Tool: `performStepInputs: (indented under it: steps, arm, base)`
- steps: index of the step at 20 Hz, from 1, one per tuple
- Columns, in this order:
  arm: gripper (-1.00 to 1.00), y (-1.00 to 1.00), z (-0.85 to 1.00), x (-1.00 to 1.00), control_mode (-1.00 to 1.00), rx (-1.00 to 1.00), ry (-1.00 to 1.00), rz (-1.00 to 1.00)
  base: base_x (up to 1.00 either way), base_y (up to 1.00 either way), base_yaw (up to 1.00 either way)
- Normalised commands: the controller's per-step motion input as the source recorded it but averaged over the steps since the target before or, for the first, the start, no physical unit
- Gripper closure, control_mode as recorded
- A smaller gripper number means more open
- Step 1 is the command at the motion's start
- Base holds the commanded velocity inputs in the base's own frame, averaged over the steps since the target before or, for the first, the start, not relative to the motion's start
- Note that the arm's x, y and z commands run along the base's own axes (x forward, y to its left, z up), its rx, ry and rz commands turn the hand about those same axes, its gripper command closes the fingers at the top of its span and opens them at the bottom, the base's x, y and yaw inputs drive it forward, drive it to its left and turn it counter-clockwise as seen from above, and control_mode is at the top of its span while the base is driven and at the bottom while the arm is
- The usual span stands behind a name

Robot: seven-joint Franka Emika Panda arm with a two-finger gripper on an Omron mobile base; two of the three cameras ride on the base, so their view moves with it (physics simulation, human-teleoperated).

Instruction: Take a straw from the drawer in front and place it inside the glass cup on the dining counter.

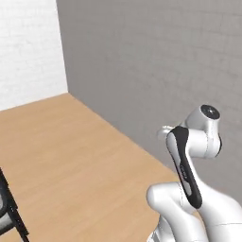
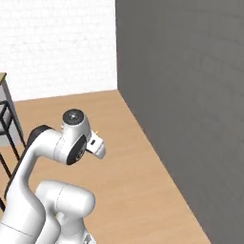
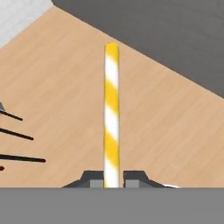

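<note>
In the hand view a straw (image 3: 111, 109) with yellow and white stripes stands straight up from between the two dark fingertips. My gripper (image 3: 111, 178) is shut on its lower end. In the right base view the arm is folded close to the base, and the gripper (image 2: 97, 147) pokes out beside the upper joint, over a wooden floor. The drawer and the glass cup are out of view, and only a corner of the dining counter shows.
A light wooden floor (image 1: 71, 160) spreads ahead. A tall dark grey wall (image 2: 190, 95) runs along the right, and a white brick wall (image 1: 28, 47) stands at the back left. Black furniture legs (image 2: 9, 124) stand at the left edge; thin black legs (image 3: 17, 144) also show.
</note>
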Motion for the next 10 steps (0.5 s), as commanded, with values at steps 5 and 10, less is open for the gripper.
performStepInputs:
  steps: [5, 10]
  arm:
    - [1.0, 0.0, 0.0, 0.0, 1.0, 0.0, 0.0, 0.0]
    - [1.0, 0.0, 0.0, 0.0, 1.0, 0.0, 0.0, 0.0]
  base:
    - [1.0, -0.05, 0.55]
    - [0.79, 0.0, 0.68]
